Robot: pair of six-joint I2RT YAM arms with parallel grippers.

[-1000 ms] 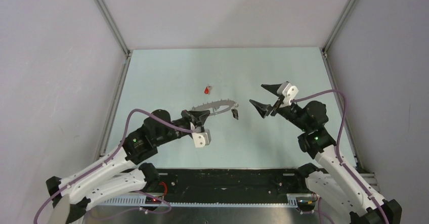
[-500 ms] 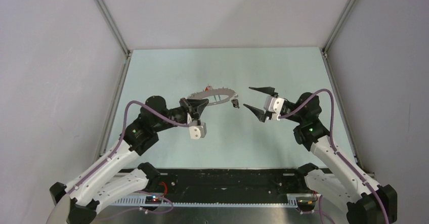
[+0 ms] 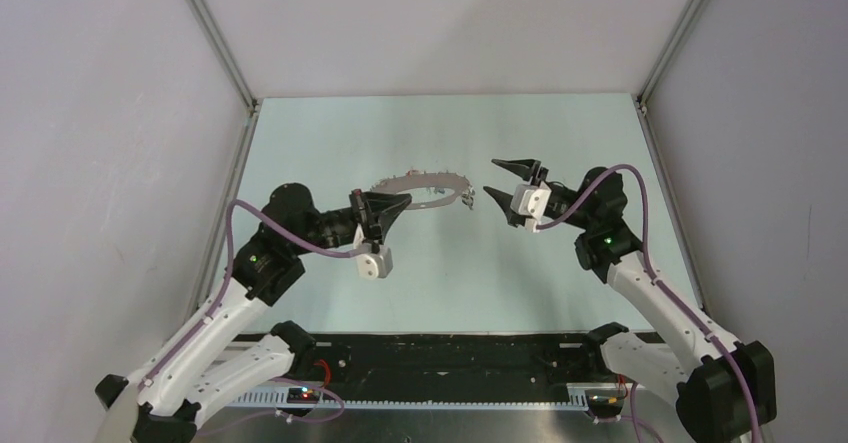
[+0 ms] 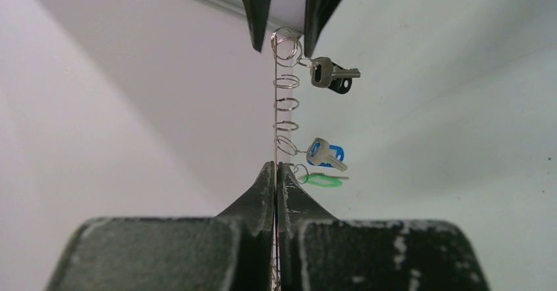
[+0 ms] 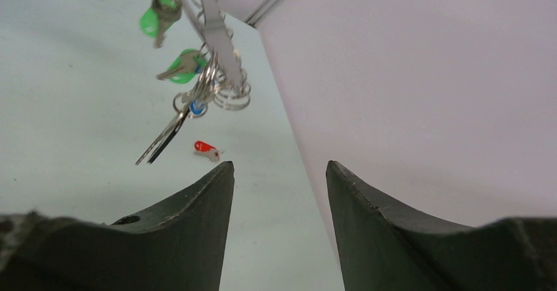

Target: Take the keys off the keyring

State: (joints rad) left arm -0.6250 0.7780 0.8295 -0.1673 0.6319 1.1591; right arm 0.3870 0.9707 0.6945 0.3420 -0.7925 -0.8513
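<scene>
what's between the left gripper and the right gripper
The keyring: pinched in the left gripper, reaching toward the right gripper's open fingers, with a black key, blue key and green key hanging off. Shows in the left wrist view.

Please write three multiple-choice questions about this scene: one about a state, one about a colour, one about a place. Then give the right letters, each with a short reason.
1. The left gripper is: A open; B shut on the keyring; C shut on a loose key.
2. The tag nearest the left gripper's tips is: A orange; B white; C green.
3. The red key lies: A on the table; B in a bowl; C on the keyring.
Answers: 1 B, its closed fingers pinch the ring; 2 C, as the left wrist view shows; 3 A, it rests apart from the ring.
</scene>
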